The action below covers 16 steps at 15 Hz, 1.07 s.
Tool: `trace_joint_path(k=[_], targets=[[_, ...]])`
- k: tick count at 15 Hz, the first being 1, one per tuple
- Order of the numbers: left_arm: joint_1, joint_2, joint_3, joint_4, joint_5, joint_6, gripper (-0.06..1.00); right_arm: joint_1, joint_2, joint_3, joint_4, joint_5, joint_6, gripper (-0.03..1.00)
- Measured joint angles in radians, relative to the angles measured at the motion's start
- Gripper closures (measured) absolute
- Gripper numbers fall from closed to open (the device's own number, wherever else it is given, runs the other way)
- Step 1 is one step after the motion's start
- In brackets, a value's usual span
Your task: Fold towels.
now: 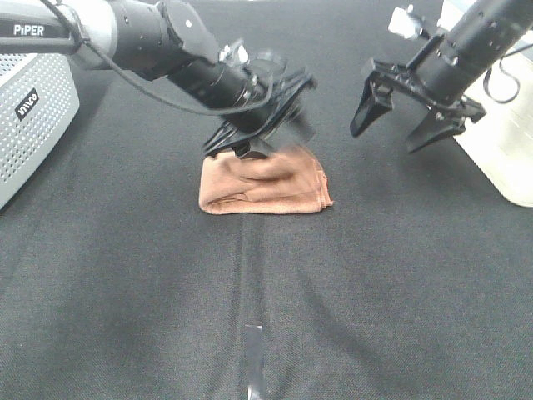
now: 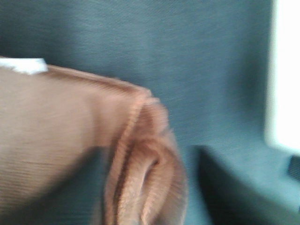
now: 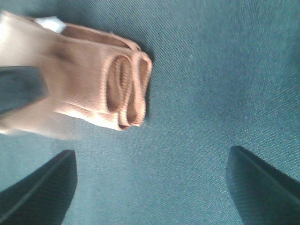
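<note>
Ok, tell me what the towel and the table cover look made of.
Towel: soft reddish-brown cloth, likely terry, matte; fuzzy surface, stitched hem, limp folds. Table cover: dark matte woven fabric; fine diagonal weave and creases show, fibre unclear.

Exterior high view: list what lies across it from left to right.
grey perforated box → towel → right gripper → white container

left gripper [image 1: 268, 143] blurred, can't read how its jaws stand; it covers towel [image 1: 265, 190] far edge. left wrist view smeared, towel cropped there.
</note>
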Motion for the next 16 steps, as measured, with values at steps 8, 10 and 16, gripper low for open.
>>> trace_joint_path(k=[8, 10, 16], targets=[[0.125, -0.169, 0.0, -0.008, -0.119, 0.289, 0.19, 0.013, -0.002, 0.0, 0.365, 0.034, -0.221, 0.13], [0.184, -0.193, 0.0, -0.002, -0.119, 0.354, 0.19, 0.07, 0.025, 0.0, 0.514, 0.043, -0.327, 0.13], [0.249, -0.198, 0.0, 0.009, -0.102, 0.37, 0.19, 0.198, 0.203, 0.0, 0.665, -0.06, -0.449, 0.13]])
